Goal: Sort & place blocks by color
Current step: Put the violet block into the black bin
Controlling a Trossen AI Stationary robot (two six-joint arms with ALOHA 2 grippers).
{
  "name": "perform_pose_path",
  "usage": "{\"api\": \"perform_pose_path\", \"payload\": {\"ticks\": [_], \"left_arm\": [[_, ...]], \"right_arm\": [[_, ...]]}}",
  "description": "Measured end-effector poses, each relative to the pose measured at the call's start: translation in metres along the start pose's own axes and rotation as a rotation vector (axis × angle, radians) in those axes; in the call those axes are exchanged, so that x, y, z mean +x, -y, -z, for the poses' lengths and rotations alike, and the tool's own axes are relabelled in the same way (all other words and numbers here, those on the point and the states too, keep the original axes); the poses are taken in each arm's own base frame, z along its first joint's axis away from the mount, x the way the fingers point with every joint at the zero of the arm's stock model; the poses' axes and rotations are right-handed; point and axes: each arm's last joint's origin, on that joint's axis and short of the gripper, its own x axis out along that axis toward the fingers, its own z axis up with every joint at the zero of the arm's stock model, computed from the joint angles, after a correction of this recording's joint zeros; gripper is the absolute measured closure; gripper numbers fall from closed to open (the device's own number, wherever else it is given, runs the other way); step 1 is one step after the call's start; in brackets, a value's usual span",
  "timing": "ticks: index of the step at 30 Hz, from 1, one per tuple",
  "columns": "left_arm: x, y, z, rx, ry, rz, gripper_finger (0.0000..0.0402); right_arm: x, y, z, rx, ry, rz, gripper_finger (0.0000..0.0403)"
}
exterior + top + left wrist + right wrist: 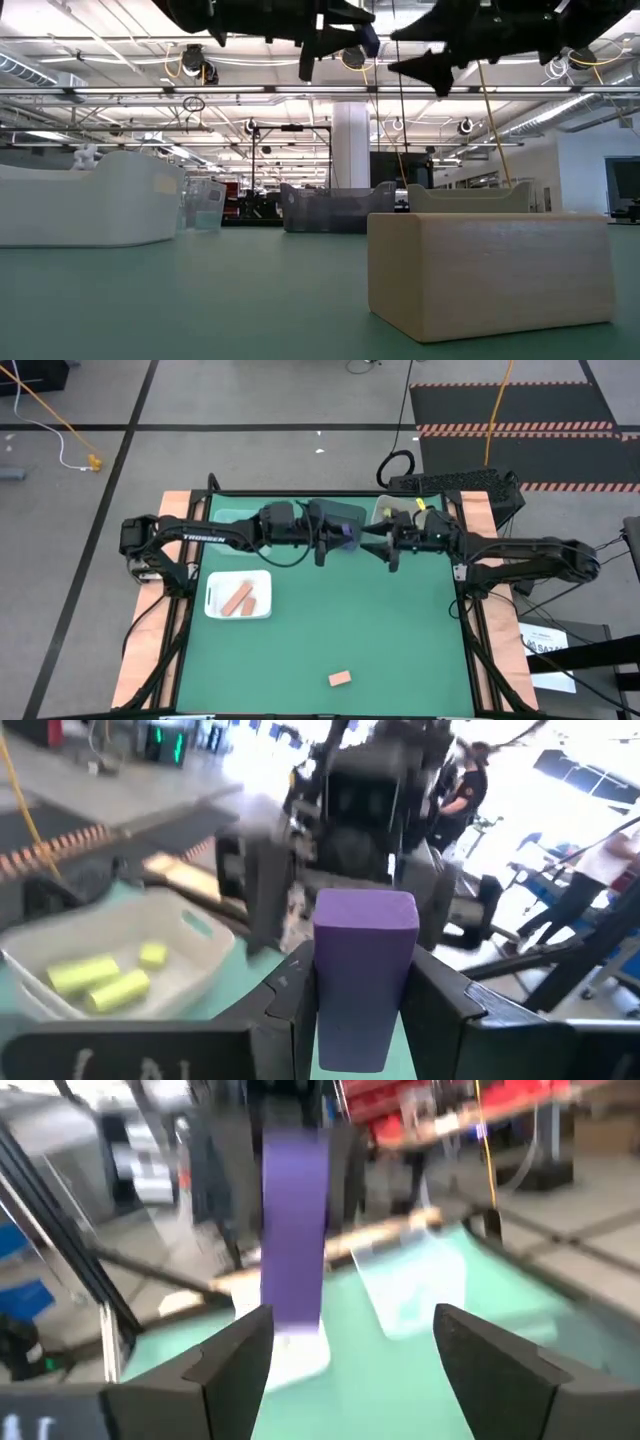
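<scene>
My left gripper (338,540) hangs above the table's far middle, shut on a purple bar block (365,960). My right gripper (377,544) faces it from the right, open, its fingers (235,1355) just short of the same purple block (295,1230). Two salmon-orange blocks (241,599) lie flat in the white tray (213,606). Another salmon-orange block (339,678) rests flat on the mat near the near edge and fills the low view's foreground (490,272). Yellow-green blocks (100,982) lie in a light grey bin (205,945). My left gripper pinches the purple block between its two fingers (285,995), which sit on the block's two long side faces (330,1010). The fingers come level from the table's left. The block is lifted clear, and its free end (366,910) hangs down below the fingers.
Three bins line the far edge: a clear one (232,517), a dark one (345,512) and the light grey one with yellow-green blocks (393,510). Green mat lies open between the tray and the right edge. People stand in the room beyond the table (465,790).
</scene>
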Motion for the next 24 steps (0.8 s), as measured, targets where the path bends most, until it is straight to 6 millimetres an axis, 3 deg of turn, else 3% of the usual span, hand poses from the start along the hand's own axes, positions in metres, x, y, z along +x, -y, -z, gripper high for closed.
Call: {"api": "perform_pose_path", "payload": {"ticks": [9, 17, 24], "left_arm": [[-0.003, -0.010, -0.014, 0.166, 0.088, 0.033, 0.0294], [-0.006, -0.027, -0.017, 0.183, 0.076, -0.041, 0.0294], [-0.015, -0.059, -0.007, 0.163, -0.099, -0.228, 0.0294]], "right_arm": [[-0.007, 0.007, 0.027, 0.071, -0.285, 0.095, 0.0136], [-0.010, 0.013, 0.034, 0.139, -0.318, 0.283, 0.0136], [-0.012, 0.015, 0.037, 0.171, -0.345, 0.329, 0.0137]]}}
